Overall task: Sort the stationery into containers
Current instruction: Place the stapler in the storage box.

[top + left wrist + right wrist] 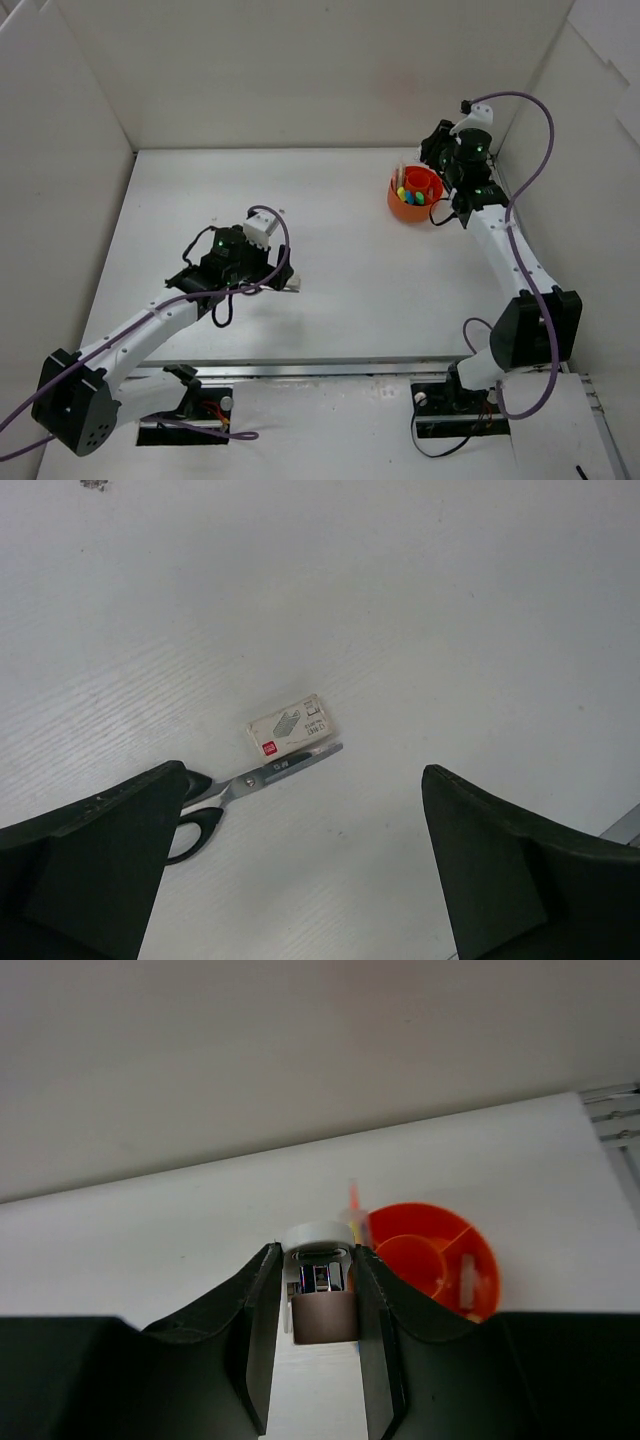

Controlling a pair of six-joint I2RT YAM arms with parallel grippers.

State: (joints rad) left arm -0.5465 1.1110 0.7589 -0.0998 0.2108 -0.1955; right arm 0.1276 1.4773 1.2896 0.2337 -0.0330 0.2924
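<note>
The scissors [262,775] are showing black handles and silver blades; the staple box [290,728] is showing beige with a red mark; the orange cup [398,208] is holding yellow, blue, green highlighter tips [403,191]; the small item [322,1305] is showing white over brown.

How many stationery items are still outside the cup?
3: scissors and staple box lying together under the left gripper; a white-capped item in the right gripper near the cup. Others may be hidden.
</note>
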